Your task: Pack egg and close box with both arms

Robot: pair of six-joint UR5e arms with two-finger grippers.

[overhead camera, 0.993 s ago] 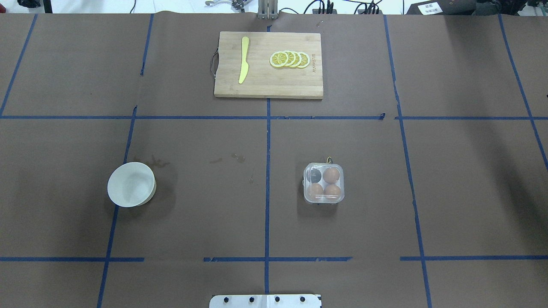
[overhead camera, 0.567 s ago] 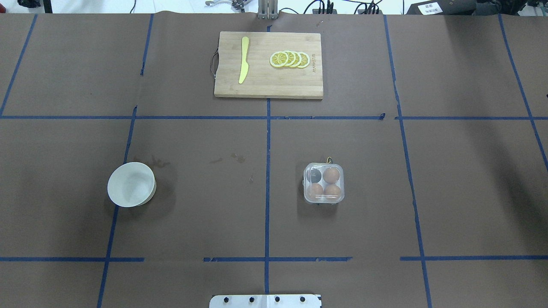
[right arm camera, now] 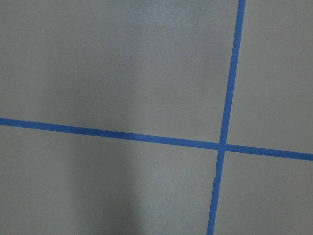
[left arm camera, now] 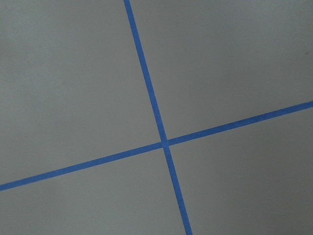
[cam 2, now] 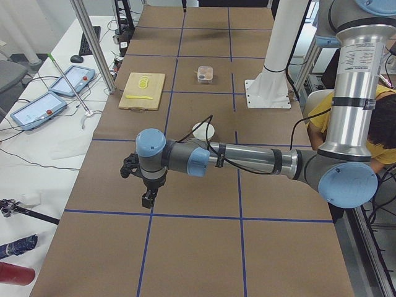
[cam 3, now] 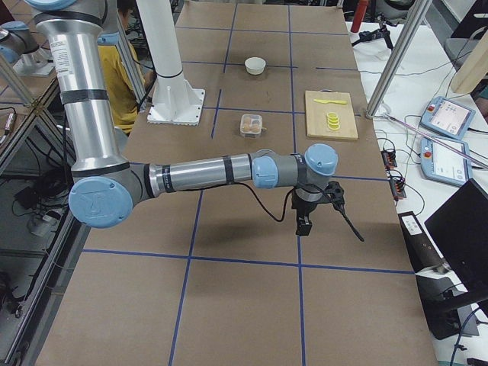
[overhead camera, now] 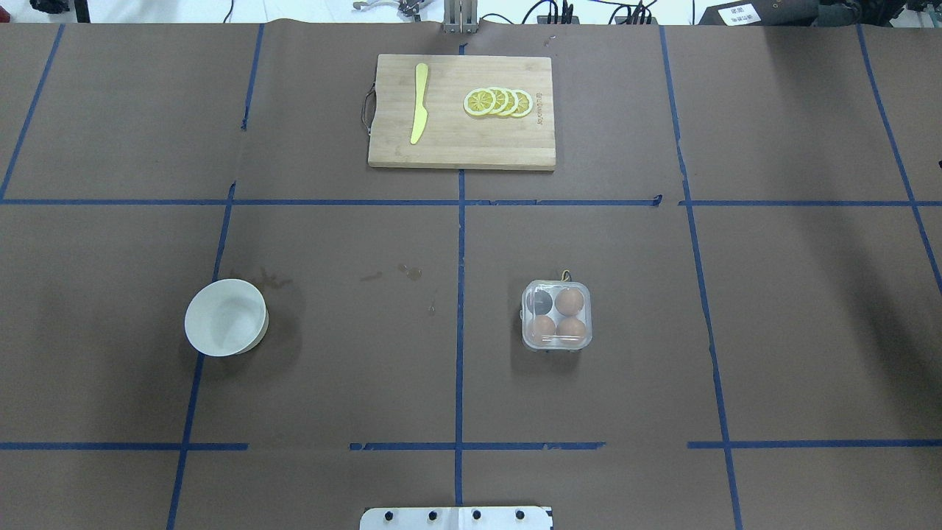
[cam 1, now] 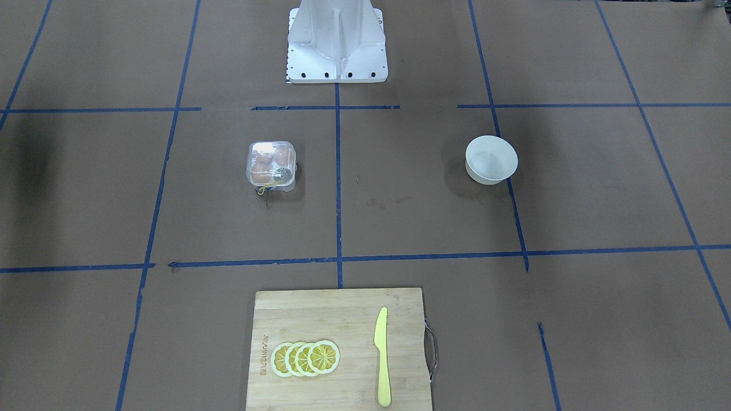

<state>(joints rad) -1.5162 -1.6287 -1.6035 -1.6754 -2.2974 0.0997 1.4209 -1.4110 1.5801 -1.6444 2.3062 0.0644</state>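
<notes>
The clear box [overhead camera: 525, 335] stands right of the table's middle with its lid down; it also shows in the front view [cam 1: 251, 171]. Three brown eggs [overhead camera: 569, 300] lie in three of its cells, and the far-left cell is empty. I cannot tell the three eggs apart. My left gripper [cam 2: 148, 198] hangs over bare table far out to the left. My right gripper [cam 3: 303, 223] hangs over bare table far out to the right. Both show only in the side views, so I cannot tell whether they are open or shut. Both wrist views show only tape lines.
A white bowl [overhead camera: 190, 324] stands left of the middle and looks empty. A wooden cutting board [overhead camera: 456, 143] lies at the far edge with a yellow knife [overhead camera: 419, 103] and lemon slices [overhead camera: 498, 101]. The robot's base plate [overhead camera: 456, 517] is at the near edge.
</notes>
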